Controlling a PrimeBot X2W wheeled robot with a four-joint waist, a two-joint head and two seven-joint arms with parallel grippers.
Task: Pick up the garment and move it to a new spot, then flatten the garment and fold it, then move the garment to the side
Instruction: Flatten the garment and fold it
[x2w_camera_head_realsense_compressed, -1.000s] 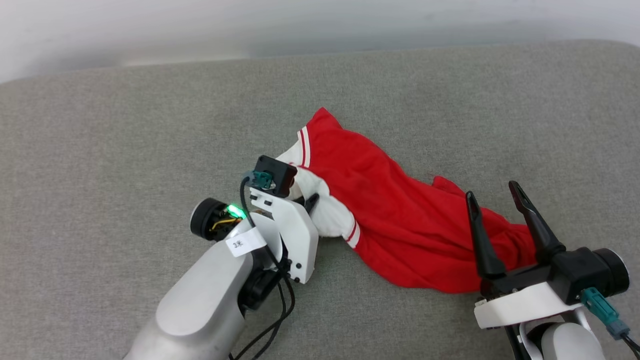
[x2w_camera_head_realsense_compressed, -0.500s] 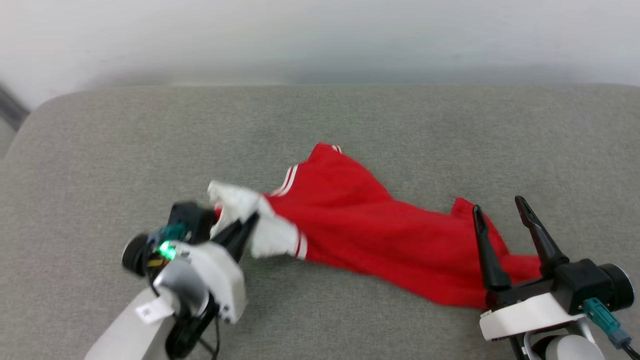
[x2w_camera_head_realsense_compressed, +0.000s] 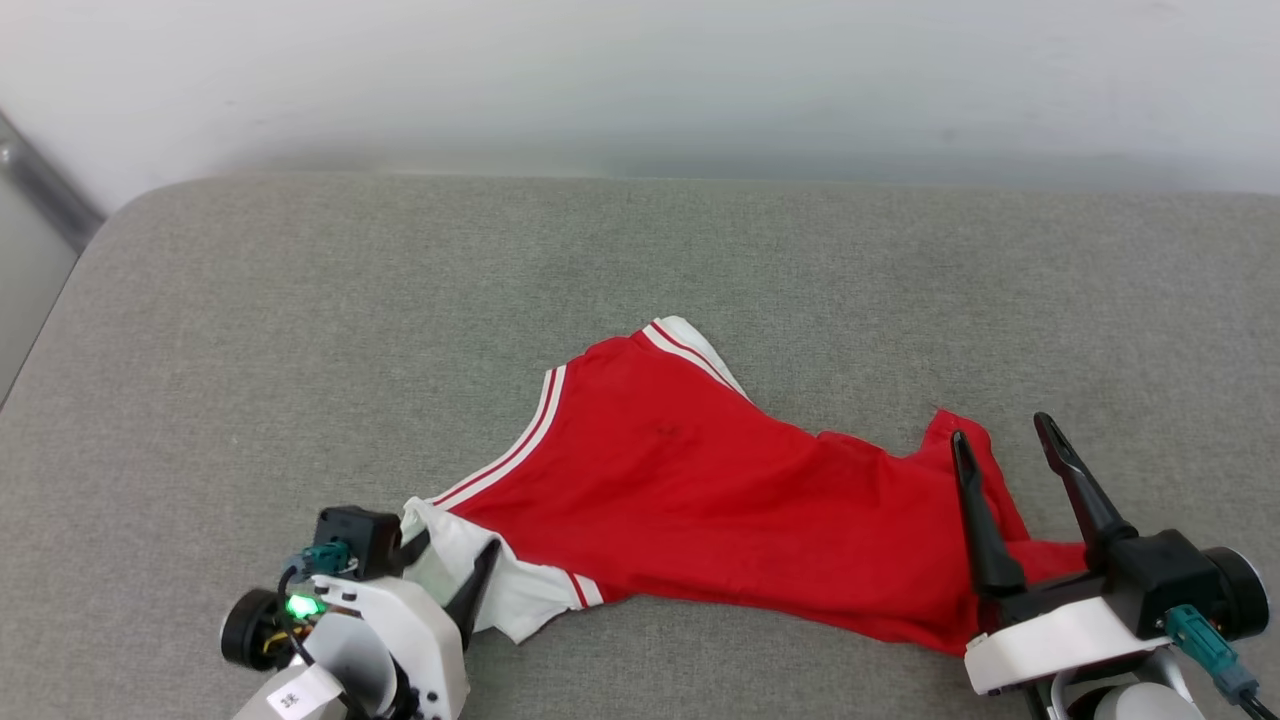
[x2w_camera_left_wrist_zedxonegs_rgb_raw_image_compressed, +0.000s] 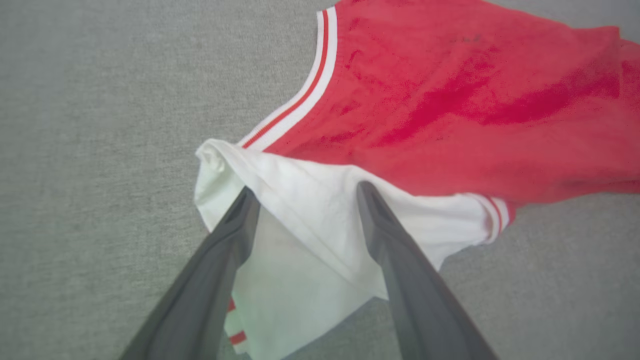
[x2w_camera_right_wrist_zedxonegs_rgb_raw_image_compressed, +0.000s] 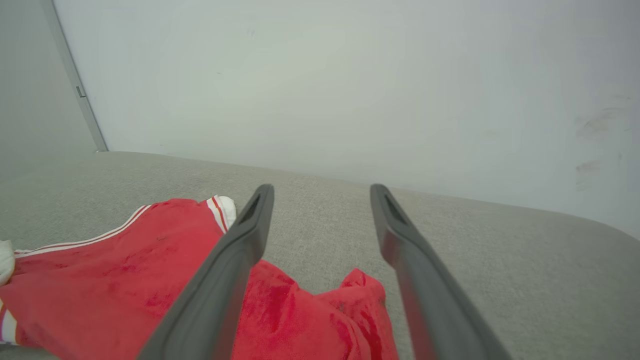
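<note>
Your gray cushion (x2w_camera_head_realsense_compressed: 300, 330) carries the red jersey (x2w_camera_head_realsense_compressed: 720, 510), which lies plain side up across its near half, bunched at the right end. Your right tool (x2w_camera_head_realsense_compressed: 1000, 428) is over that bunched end, fingers apart and holding nothing. Your left tool (x2w_camera_left_wrist_zedxonegs_rgb_raw_image_compressed: 306, 190) also has its fingers spread, with the white sleeve (x2w_camera_left_wrist_zedxonegs_rgb_raw_image_compressed: 300, 240) at the jersey's left end lying between them.

The garment (x2w_camera_head_realsense_compressed: 700, 480) is red, white-sleeved, stripe-trimmed; the surface (x2w_camera_head_realsense_compressed: 300, 330) is grey.
</note>
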